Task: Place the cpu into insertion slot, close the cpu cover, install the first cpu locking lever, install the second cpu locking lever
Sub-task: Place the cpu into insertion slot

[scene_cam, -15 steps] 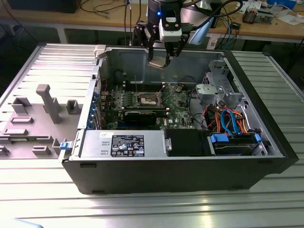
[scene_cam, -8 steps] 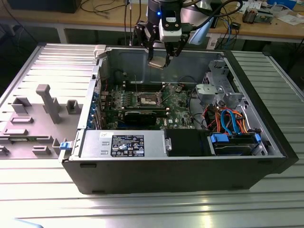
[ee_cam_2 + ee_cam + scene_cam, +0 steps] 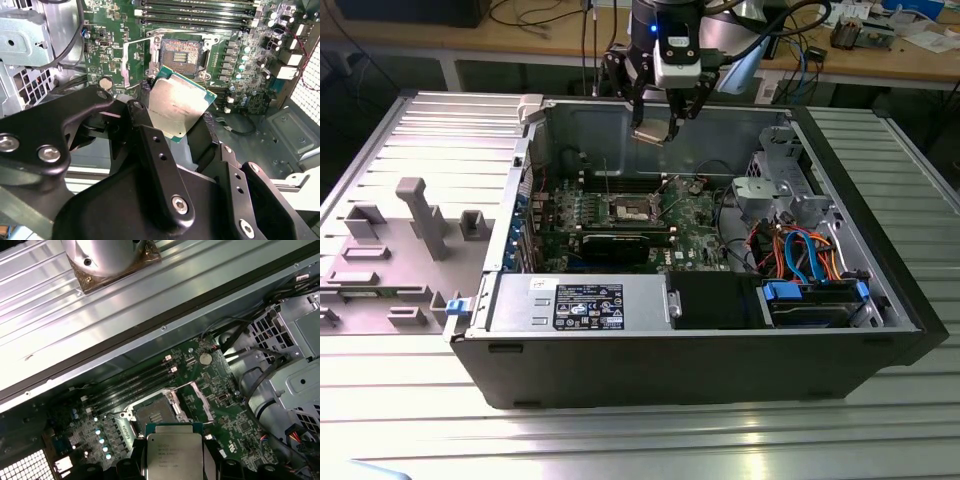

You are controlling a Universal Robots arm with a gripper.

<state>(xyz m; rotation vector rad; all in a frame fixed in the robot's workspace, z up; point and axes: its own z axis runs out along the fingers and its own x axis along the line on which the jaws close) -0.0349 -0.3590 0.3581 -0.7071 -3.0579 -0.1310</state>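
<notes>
Tool (image 3: 174,119) around silver-topped, green-edged cpu (image 3: 181,101)

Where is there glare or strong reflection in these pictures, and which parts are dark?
Exterior view: bright glare on the ribbed metal table near the lower edge; the computer case has a dark near wall. First wrist view: white streaks on the table's ribs. Second wrist view: the chip in the jaws has a pale sheen.

Print on cpu (image 3: 172,455), label (image 3: 588,306) — illegible
</notes>
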